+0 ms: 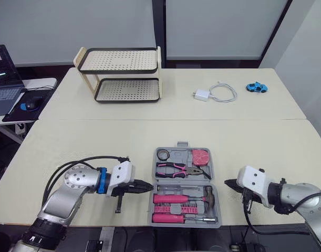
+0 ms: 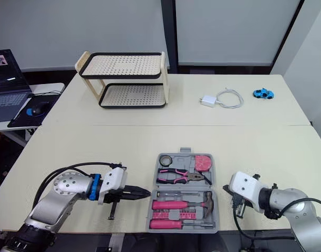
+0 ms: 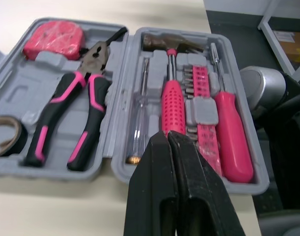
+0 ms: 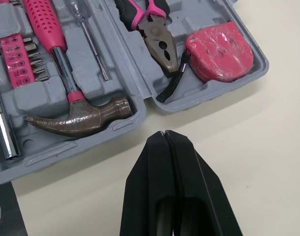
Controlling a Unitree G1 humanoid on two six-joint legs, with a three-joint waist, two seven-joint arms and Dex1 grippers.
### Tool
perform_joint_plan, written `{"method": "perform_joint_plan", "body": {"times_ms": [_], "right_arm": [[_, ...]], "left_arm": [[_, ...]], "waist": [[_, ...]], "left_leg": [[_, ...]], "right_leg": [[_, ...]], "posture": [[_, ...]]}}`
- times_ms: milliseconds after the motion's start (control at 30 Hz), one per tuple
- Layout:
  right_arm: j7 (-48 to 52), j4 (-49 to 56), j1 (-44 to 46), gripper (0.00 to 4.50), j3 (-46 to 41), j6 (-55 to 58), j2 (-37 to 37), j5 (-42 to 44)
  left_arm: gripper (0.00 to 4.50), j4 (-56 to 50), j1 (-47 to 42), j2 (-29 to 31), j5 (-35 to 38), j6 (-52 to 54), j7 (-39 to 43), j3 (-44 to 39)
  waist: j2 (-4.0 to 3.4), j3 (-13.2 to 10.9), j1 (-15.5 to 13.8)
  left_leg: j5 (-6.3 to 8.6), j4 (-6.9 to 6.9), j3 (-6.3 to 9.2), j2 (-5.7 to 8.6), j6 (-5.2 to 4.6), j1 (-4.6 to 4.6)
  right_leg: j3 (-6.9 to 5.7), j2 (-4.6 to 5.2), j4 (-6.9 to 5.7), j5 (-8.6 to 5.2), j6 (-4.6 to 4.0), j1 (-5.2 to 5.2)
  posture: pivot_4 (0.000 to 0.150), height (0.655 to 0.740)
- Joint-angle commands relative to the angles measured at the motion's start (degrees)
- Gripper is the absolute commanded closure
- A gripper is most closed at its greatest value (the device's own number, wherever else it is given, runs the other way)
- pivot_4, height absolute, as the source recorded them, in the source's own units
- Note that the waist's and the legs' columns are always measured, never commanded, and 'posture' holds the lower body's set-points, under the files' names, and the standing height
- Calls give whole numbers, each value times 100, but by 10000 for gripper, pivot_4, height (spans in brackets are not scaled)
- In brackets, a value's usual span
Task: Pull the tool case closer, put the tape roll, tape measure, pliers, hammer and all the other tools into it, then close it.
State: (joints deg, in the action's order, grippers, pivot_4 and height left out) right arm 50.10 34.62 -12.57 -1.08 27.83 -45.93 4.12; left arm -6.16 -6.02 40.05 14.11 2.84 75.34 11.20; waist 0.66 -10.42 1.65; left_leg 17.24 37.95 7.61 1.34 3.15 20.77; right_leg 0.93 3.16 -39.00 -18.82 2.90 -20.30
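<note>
The grey tool case lies open at the table's near edge between my arms. Its far half holds the black tape roll, the pink tape measure and the pink-handled pliers. The near half holds the hammer, a pink screwdriver and a bit set. My left gripper is shut and empty, its tip just left of the case's near half. Off the right wall of the case, my right gripper is shut on nothing, a short gap away.
A two-tier perforated rack stands at the back left. A white charger with cable and a blue toy car lie at the back right. A laptop and mouse sit on a side desk at the left.
</note>
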Motion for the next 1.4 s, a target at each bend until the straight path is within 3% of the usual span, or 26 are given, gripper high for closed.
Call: {"method": "perform_joint_plan", "body": {"times_ms": [33,300,533,1400], "right_arm": [[-200,244,80,45000,-77,245,57,92],[-301,264,208,45000,51,420,17,87],[-295,251,196,45000,66,451,-27,77],[-396,263,204,45000,173,561,-128,50]], "left_arm": [[44777,148,-107,-193,-335,-252,-217,302],[44777,512,-198,-475,-639,-536,-371,686],[44777,272,-122,-516,-438,-422,-135,866],[44777,837,-446,-698,-1593,-972,-560,1770]], "waist": [[0,0,0],[0,0,3],[0,0,2],[-6,4,0]], "left_leg": [[0,0,0,3,0,0],[0,0,1,4,0,2],[0,0,1,3,0,2],[0,1,1,6,-1,1]], "right_leg": [[0,-1,0,0,0,0],[-1,-3,0,0,0,-3],[-1,-2,0,0,0,-2],[-1,-2,0,0,0,1]], "posture": [[1500,7400],[1500,7400],[1500,7400],[1500,7400]]}}
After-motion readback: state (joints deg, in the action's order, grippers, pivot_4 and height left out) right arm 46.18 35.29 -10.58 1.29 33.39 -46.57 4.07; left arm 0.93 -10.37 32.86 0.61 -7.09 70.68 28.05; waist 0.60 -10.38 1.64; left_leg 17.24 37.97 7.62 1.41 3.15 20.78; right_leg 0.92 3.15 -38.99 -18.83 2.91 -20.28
